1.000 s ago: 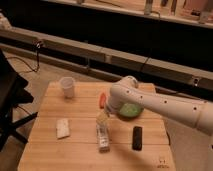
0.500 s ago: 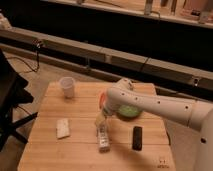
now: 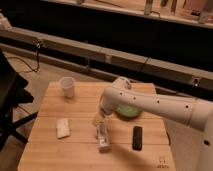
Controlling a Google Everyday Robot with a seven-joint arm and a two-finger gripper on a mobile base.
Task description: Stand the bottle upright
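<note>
On the wooden table [image 3: 50,155] a white cup [image 3: 66,86] is standing far left. A small white block [image 3: 63,127] is lying at the left and a black bar [image 3: 137,137] at the right. The arm is half hiding a green dish [image 3: 129,112]. The bottle [image 3: 103,136] is lying flat near the middle, and its label cannot be read. The gripper [image 3: 101,119] is hanging at the bottle's far end; I cannot tell how wide its jaws are standing.

Nothing legible here.
My fingers [image 3: 102,118] are at the far end of the bottle [image 3: 103,137]. I cannot make out its label print or the small dark mark [image 3: 161,161] on the bench [image 3: 55,150].
</note>
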